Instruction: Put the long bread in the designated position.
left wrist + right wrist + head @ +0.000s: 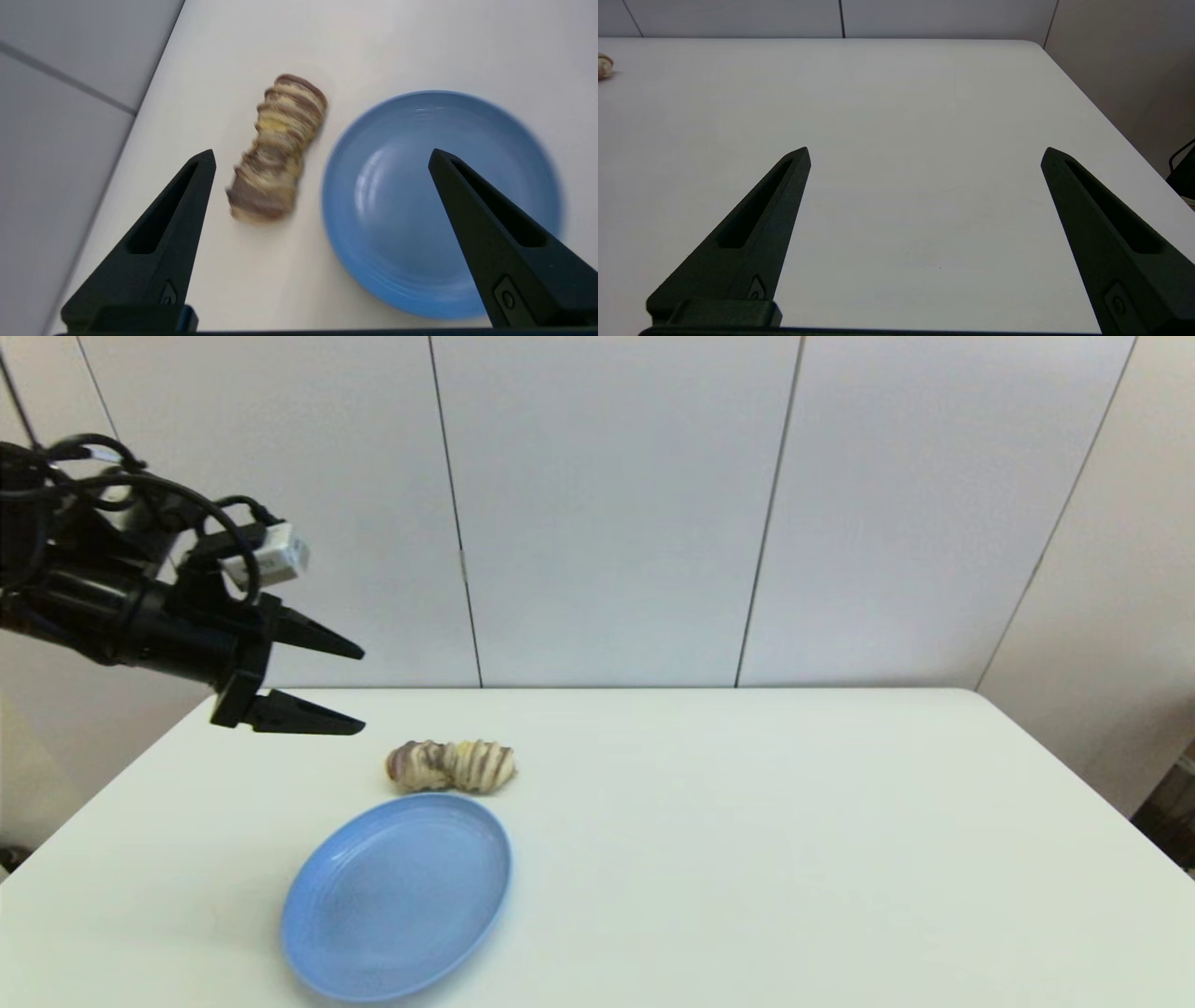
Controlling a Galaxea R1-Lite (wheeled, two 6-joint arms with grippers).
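From the head, the left end effector (359, 689) hung wide open above the surface (747, 821), the long bread (452, 766) lying crosswise beyond the blue plate (397, 896), to its right; its wrist showed the loaf's long axis running along its fingers; the right end effector (924, 154), open, was farther off.

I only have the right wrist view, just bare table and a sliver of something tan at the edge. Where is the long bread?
Observer: The long bread lies on the table just behind the blue plate.
Operator: Anything on the plate?
Observer: No, it holds nothing.
Operator: Where is the left arm?
Observer: The left gripper hangs above the table's far left, fingers spread, clear of the bread.
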